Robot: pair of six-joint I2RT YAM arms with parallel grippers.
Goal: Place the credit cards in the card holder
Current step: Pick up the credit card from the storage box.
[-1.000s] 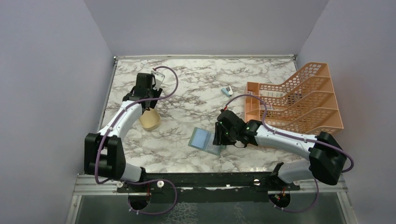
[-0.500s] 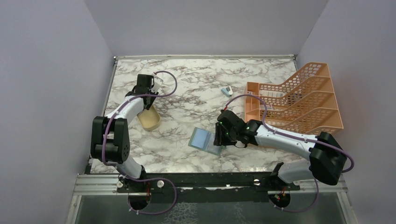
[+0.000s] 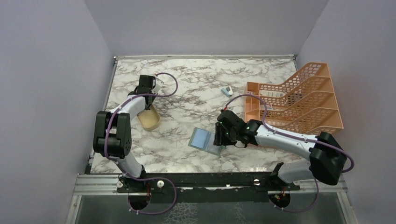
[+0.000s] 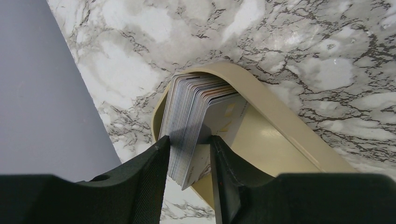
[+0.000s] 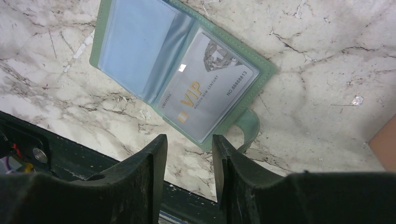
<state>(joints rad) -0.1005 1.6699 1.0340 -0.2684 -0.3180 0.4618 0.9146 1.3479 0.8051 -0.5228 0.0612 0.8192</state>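
A thick stack of credit cards [image 4: 196, 107] stands on edge in the tan oval dish [image 4: 280, 126], at the table's left [image 3: 149, 120]. My left gripper [image 4: 189, 140] reaches down into the dish, its jaws astride the stack with a narrow gap still showing on the right side. The grey-green card holder [image 3: 203, 139] lies open on the marble, and a pale VIP card [image 5: 210, 84] sits in its right pocket. My right gripper [image 5: 189, 137] hovers open over the holder's near edge with nothing between its fingers.
An orange mesh file rack [image 3: 299, 100] stands at the right. A small blue-and-white gadget [image 3: 227, 91] lies beside it. The purple wall runs close to the dish on the left. The black rail [image 5: 46, 144] marks the table's near edge.
The left arm has folded back at the elbow and its gripper has come down on the dish, jaws narrowing round the card stack. The right arm and card holder have not moved.
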